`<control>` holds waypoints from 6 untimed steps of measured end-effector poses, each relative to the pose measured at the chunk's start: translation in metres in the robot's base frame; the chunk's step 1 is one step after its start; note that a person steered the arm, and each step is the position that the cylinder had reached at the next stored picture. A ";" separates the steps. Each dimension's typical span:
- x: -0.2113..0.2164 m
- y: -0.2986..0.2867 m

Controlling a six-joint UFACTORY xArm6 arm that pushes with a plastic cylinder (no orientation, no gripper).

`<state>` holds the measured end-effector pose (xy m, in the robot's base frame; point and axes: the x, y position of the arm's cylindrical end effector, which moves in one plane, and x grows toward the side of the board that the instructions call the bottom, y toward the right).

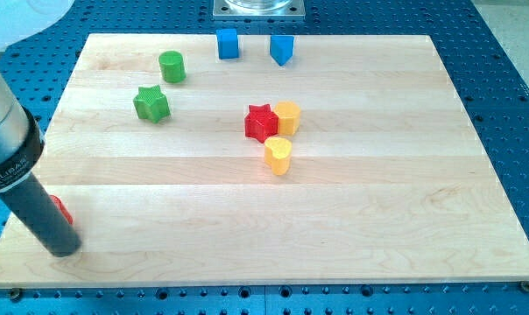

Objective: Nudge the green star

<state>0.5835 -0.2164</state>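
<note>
The green star [151, 103] lies on the wooden board [378, 201] at the upper left. A green cylinder [171, 66] stands just above it to the right. My tip [65, 248] rests near the board's bottom left corner, far below and left of the green star. The dark rod rises from it toward the view's left edge.
A red block [62, 209] shows partly behind the rod, just above the tip. Two blue blocks [228, 43] [282, 49] sit near the top edge. A red star [261, 122], a yellow block [287, 116] and a yellow heart-like block [278, 155] cluster mid-board.
</note>
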 end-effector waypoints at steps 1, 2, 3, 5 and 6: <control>-0.065 0.029; -0.153 0.044; -0.182 0.029; -0.315 -0.013; -0.382 0.020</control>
